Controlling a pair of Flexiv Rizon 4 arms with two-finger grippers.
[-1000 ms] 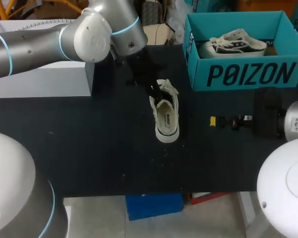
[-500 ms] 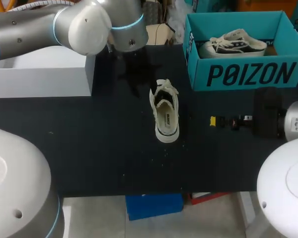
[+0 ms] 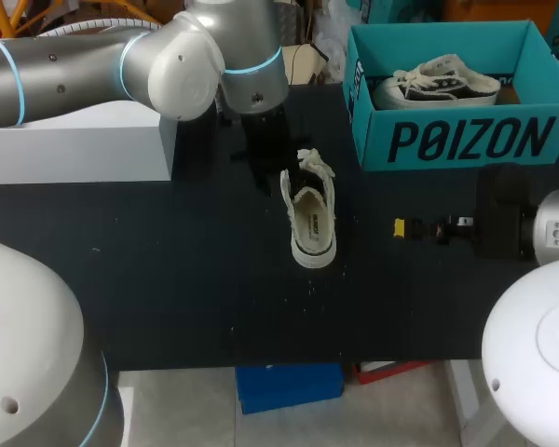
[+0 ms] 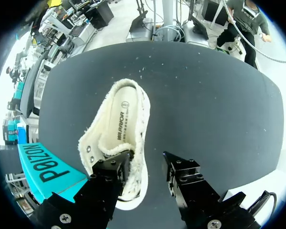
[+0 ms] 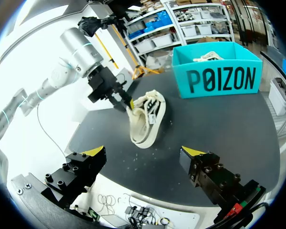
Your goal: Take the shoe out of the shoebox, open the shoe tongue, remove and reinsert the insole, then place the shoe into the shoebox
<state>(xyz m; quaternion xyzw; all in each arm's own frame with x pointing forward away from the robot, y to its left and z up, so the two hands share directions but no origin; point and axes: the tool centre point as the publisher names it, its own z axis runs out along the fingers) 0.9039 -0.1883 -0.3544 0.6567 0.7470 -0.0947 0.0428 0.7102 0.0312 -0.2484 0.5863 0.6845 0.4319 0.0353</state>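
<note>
A cream canvas shoe [image 3: 312, 222] lies on the black table [image 3: 168, 279], its insole [image 4: 121, 121] inside it and its laces loose at the far end. My left gripper [image 3: 268, 175] hangs open just beside that laced end. In the left wrist view, one of the fingers [image 4: 109, 172] of the left gripper [image 4: 145, 164] overlaps the shoe [image 4: 119, 129] at its edge, and the other stands clear over bare table. My right gripper [image 3: 402, 228] rests wide open to the right of the shoe, holding nothing. The teal shoebox [image 3: 447, 140] stands at the back right.
A second shoe [image 3: 438, 84], cream with dark trim, lies inside the shoebox. A pale grey box [image 3: 74, 149] sits at the back left under my left arm. In the right wrist view the shoe [image 5: 145, 121] lies ahead of the right gripper [image 5: 143, 157], with the shoebox [image 5: 219, 71] beyond.
My left gripper was shut at the shoe's laced end. It opened, drew back, and has come down again beside that end. The right arm has kept still.
</note>
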